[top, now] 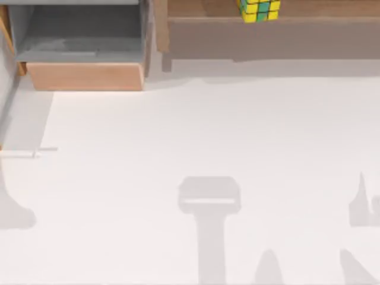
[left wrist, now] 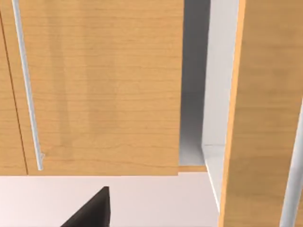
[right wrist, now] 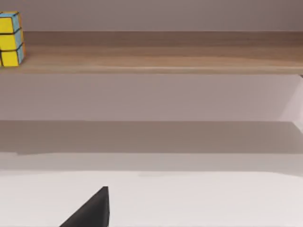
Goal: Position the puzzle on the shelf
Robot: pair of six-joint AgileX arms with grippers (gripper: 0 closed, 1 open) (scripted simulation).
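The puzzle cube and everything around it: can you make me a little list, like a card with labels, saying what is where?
puzzle: yellow, green and blue, sitting on the shelf
shelf: long wooden ledge at the top view's right, darker brown front below
box compartment: grey inside, light wooden front, at the top view's left
table: white, shadows on it
task: puzzle already on shelf

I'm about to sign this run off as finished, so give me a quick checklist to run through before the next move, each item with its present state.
1. Puzzle on the shelf: ok, it sits on the wooden ledge in the top view.
2. Puzzle resting free of any claw: ok, nothing touches it in the right wrist view.
3. Puzzle set back from the shelf's front edge: cannot tell.
4. Puzzle kept out of the grey-lined box compartment: ok.
5. Left claw open: cannot tell.
6. Right claw open: cannot tell.
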